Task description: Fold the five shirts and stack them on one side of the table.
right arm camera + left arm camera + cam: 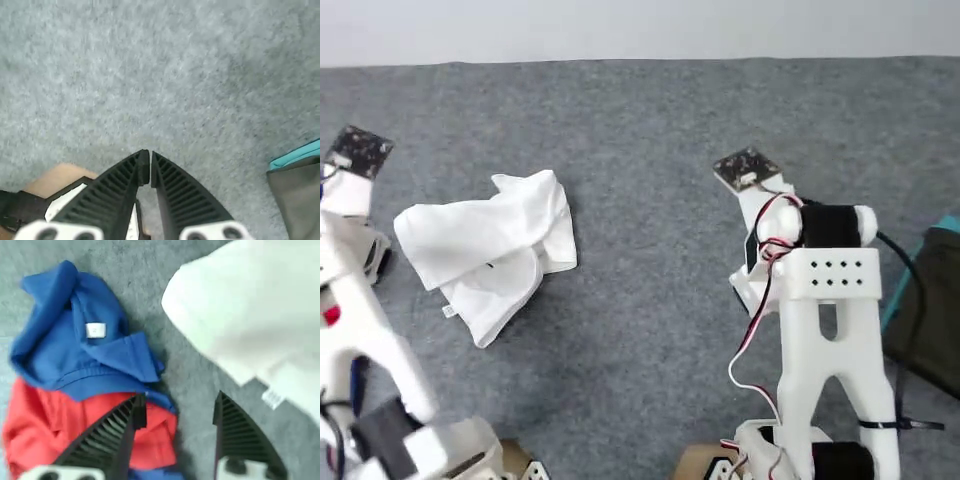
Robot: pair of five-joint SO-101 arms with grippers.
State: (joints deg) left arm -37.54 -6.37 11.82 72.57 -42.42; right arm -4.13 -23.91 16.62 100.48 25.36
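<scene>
A crumpled white shirt (490, 250) lies on the grey felt table, left of centre. In the left wrist view its edge (250, 320) is beside a blue shirt (85, 340) heaped on a red shirt (55, 435). My left gripper (177, 412) is open above the bare felt between the red shirt and the white one, holding nothing. The left arm (355, 290) stands at the table's left edge. My right gripper (150, 167) is shut and empty over bare felt. The right arm (820, 300) stands right of centre. A dark grey shirt over a teal one (932, 300) lies at the right edge.
The felt mat (650, 130) stretches wide and bare across the back and middle of the table. A brown base board (55, 180) shows under the right gripper, close to the arm's foot.
</scene>
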